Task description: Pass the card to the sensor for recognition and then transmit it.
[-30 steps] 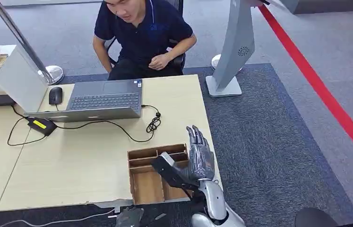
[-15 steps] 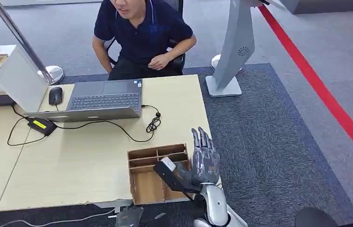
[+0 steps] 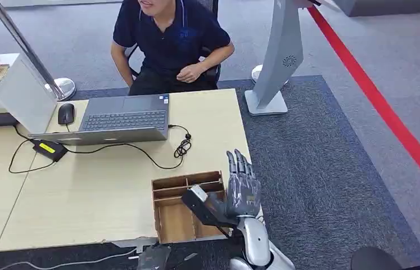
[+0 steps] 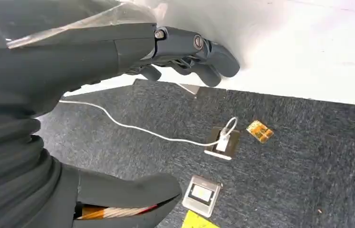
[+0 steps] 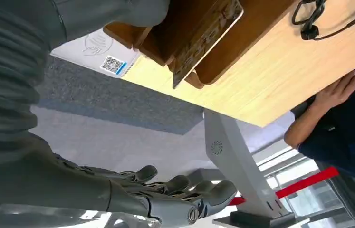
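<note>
Right wrist view showed the card (image 5: 207,34) standing on edge in a compartment of the wooden box (image 5: 242,42), just beside the thumb of the right hand (image 5: 118,190), apart from its fingers (image 5: 199,192). Those fingers were extended, spread and holding nothing. In the head view the right hand (image 3: 235,194) hovered over the box (image 3: 176,214) at the near right corner of the table (image 3: 84,191). Farther left lay a laptop (image 3: 120,118), a mouse (image 3: 66,113) and a cable (image 3: 182,147); a person (image 3: 171,45) sat beyond. The left hand (image 4: 71,95) hung over dark carpet (image 4: 308,156), fingers extended, empty.
</note>
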`<action>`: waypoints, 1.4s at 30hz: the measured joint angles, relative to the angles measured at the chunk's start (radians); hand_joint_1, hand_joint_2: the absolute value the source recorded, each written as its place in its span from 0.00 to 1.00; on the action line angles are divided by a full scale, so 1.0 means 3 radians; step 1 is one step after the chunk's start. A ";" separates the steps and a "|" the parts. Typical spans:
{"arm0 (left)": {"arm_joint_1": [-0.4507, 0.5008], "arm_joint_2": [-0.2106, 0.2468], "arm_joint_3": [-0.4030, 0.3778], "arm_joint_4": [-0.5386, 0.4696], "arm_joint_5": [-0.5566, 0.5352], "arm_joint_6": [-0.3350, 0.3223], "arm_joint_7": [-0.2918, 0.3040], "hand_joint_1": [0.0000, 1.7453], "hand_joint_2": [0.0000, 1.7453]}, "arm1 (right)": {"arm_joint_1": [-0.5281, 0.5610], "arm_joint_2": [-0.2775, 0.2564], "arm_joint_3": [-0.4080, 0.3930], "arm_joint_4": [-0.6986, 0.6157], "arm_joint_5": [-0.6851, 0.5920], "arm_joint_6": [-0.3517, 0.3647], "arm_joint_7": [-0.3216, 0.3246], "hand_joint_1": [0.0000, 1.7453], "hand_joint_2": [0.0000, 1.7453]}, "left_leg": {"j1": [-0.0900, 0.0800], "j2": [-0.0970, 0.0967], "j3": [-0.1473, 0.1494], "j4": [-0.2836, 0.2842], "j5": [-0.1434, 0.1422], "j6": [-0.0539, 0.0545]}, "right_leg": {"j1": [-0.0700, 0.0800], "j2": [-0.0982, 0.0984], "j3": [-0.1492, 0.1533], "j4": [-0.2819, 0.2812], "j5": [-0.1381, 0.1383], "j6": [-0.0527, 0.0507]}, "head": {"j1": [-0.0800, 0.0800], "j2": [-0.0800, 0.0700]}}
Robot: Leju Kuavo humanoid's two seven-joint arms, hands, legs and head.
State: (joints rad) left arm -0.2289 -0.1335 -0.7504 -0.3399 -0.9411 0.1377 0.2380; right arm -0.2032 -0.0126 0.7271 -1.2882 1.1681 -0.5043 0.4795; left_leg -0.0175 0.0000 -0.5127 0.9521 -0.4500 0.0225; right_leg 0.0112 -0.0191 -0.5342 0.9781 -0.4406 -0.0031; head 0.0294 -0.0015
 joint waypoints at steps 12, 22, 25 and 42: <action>0.0001 -0.0004 0.0047 0.0000 -0.0025 -0.0003 -0.0001 0.00 1.00 | -0.0009 0.0034 0.0000 0.0033 0.0010 -0.0015 -0.0023 0.00 1.00 | 0.0000 0.0000 0.0000 0.0000 0.0000 0.0000 | 0.0000 0.0000 0.0000 0.0000 0.0000 0.0000 | -0.0001 0.0000; 0.0001 -0.0019 0.0061 0.0000 -0.0038 -0.0009 -0.0001 0.00 1.00 | -0.0028 0.0051 0.0000 0.0064 0.0010 -0.0020 -0.0034 0.00 1.00 | 0.0000 0.0000 0.0000 0.0000 0.0000 0.0000 | 0.0000 0.0000 0.0000 0.0000 0.0000 0.0000 | -0.0001 0.0000; 0.0001 -0.0019 0.0066 0.0000 -0.0046 -0.0010 -0.0001 0.00 1.00 | -0.0034 0.0057 0.0000 0.0066 0.0009 -0.0028 -0.0043 0.00 1.00 | 0.0000 0.0000 0.0000 0.0000 0.0000 0.0000 | 0.0000 0.0000 0.0000 0.0000 0.0000 0.0000 | -0.0001 0.0000; 0.0001 -0.0020 0.0078 0.0000 -0.0074 -0.0010 -0.0011 0.00 1.00 | -0.0051 0.0065 0.0000 0.0098 0.0001 -0.0056 -0.0048 0.00 1.00 | 0.0000 0.0000 0.0000 0.0000 0.0000 0.0000 | 0.0000 0.0000 0.0000 0.0000 0.0000 0.0000 | -0.0001 0.0000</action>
State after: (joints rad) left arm -0.2286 -0.1396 -0.7271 -0.3399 -0.9632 0.1347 0.2346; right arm -0.2184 0.0069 0.7271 -1.2589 1.1685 -0.5211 0.4650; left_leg -0.0175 0.0000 -0.5128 0.9521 -0.4500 0.0225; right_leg 0.0112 -0.0191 -0.5343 0.9781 -0.4406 -0.0031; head 0.0290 -0.0015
